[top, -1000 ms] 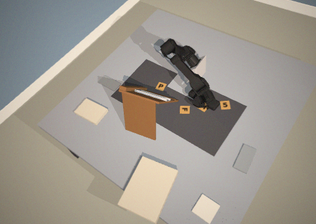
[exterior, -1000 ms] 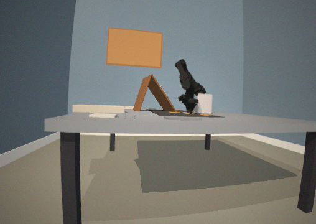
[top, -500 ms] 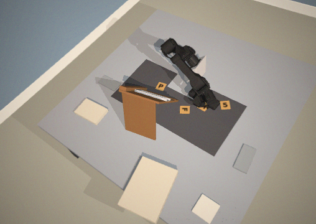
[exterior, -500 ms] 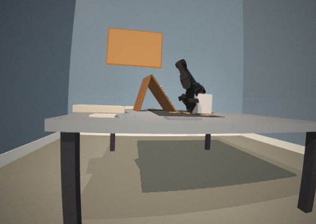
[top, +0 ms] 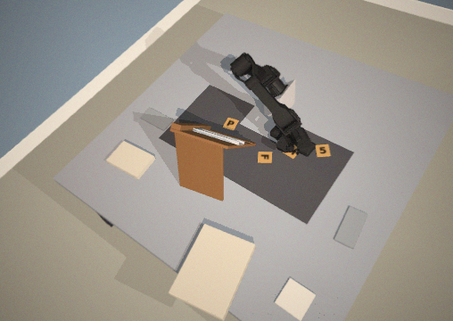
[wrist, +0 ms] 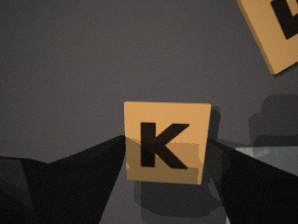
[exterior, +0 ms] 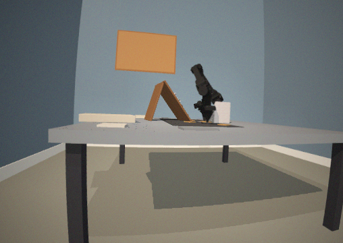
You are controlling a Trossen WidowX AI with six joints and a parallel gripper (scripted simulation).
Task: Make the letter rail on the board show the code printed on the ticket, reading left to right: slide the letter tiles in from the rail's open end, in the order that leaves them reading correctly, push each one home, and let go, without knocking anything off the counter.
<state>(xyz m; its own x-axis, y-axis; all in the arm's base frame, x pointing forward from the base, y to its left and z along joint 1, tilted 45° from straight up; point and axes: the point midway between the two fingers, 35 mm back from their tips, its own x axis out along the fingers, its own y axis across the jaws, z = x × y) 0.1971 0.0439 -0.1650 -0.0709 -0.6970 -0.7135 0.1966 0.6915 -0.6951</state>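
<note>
Gripper (top: 292,151) (exterior: 206,119) (wrist: 164,143) is clamping the K tile (top: 291,155) (exterior: 204,121) (wrist: 170,145) well apart from the brown board (top: 201,168) (exterior: 175,101); the F tile (top: 265,157) (exterior: 190,121) is lying nearer.

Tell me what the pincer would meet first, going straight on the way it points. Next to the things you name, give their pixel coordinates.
The dark mat (top: 303,194) (wrist: 75,65), most likely: the pincer (top: 292,152) (wrist: 164,143) points down, shut on the K tile (wrist: 172,112). How much gap remains beneath, I cannot tell.

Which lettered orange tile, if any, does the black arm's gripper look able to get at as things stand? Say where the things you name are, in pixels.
Probably only the orange K tile (top: 292,154) (wrist: 167,142): the gripper (top: 295,152) (wrist: 164,143) is already shut on it, so others must likely wait.
</note>
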